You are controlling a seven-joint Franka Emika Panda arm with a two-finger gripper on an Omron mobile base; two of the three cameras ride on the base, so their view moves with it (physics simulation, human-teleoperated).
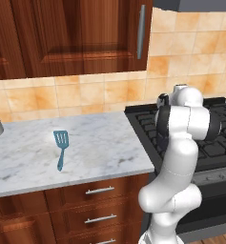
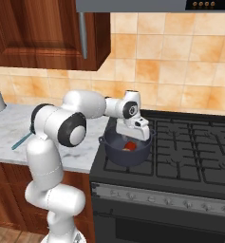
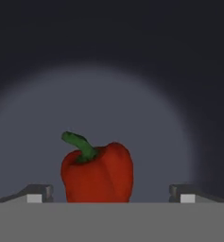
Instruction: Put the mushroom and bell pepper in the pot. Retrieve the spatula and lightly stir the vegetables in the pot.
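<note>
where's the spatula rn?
The spatula lies flat on the marble counter in the left base view, left of the stove, blade toward the backsplash. It's well clear of the pot on the stove's front-left burner.

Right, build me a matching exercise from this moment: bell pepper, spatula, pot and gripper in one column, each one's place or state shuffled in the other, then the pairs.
Things:
1. bell pepper
2. spatula
3. pot
4. gripper

Places or states:
A. flat on the marble counter, left of the stove
B. on the front left burner of the black stove
C. fingers spread wide, nothing gripped between them
D. lying inside the pot

Pairs: 1-D, 2-A, 3-B, 4-C
</note>
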